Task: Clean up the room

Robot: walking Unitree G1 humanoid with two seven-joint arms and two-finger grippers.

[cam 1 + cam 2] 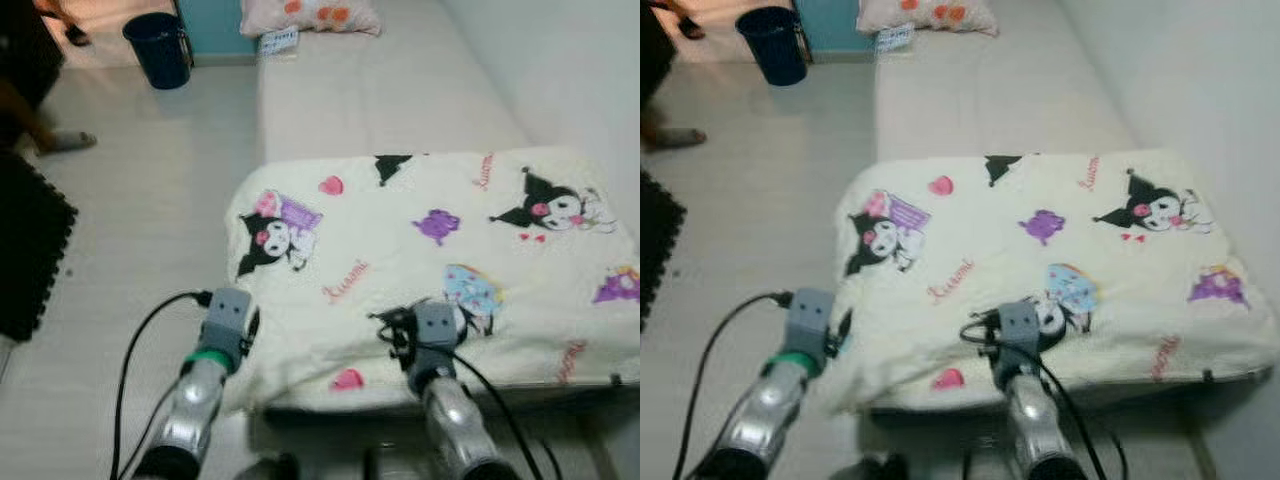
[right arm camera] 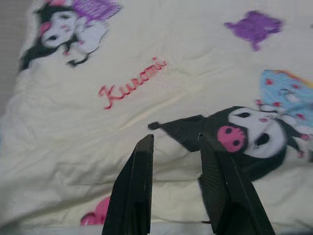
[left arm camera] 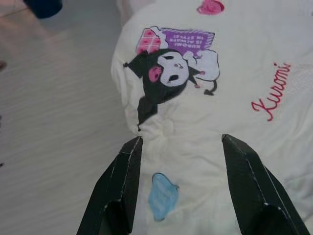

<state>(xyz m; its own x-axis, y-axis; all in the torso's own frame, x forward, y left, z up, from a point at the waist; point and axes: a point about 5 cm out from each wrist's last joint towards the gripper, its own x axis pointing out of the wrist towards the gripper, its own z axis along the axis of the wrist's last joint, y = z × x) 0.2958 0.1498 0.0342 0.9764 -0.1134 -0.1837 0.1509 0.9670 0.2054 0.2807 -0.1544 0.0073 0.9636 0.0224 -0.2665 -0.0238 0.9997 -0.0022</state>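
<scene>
Left gripper (image 3: 178, 181), right gripper (image 2: 176, 181): fingers parted at near hem. Blanket (image 1: 430, 260), cream, cartoon-printed, folded on bed (image 1: 380, 90). Soft, light, likely floppy; best pinched at corner.

A pale bed (image 1: 400, 90) carries a cream cartoon-printed blanket (image 1: 430, 270) and a patterned pillow (image 1: 310, 15).

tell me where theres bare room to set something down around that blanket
Bare mattress runs from the cartoon blanket's far edge up to the pillow. Pale floor lies open between blanket, black mat and bin. The near blanket edge is crowded: left gripper and right gripper both sit there, open.
</scene>
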